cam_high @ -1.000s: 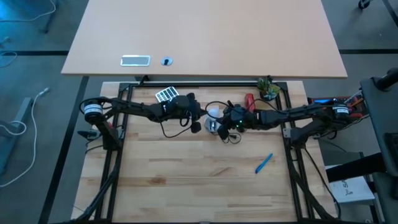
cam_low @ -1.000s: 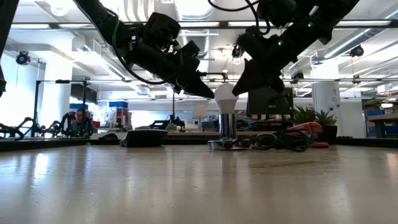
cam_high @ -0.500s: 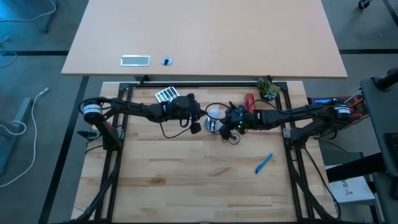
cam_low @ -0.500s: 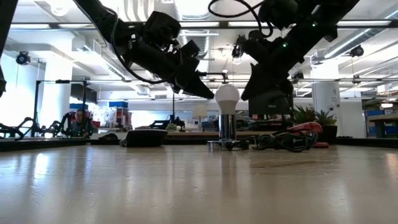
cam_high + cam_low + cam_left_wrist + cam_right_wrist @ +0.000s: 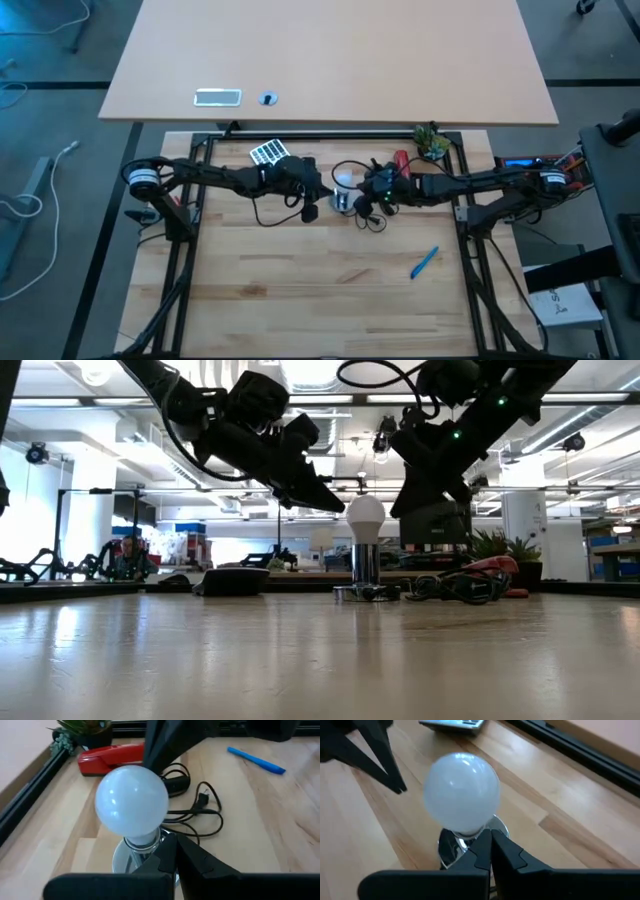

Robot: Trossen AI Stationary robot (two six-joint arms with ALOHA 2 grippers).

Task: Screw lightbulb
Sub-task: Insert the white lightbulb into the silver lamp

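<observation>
Lightbulb (image 5: 365, 516) upright in socket (image 5: 366, 572); left gripper (image 5: 325, 501), right gripper (image 5: 418, 500) pressed together, flanking.

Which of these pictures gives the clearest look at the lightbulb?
The left wrist view: the lightbulb is left of centre, upright in its shiny socket. The right wrist view shows it nearly as well, the low view shows its side profile, and the high view shows only a white dot.
</observation>
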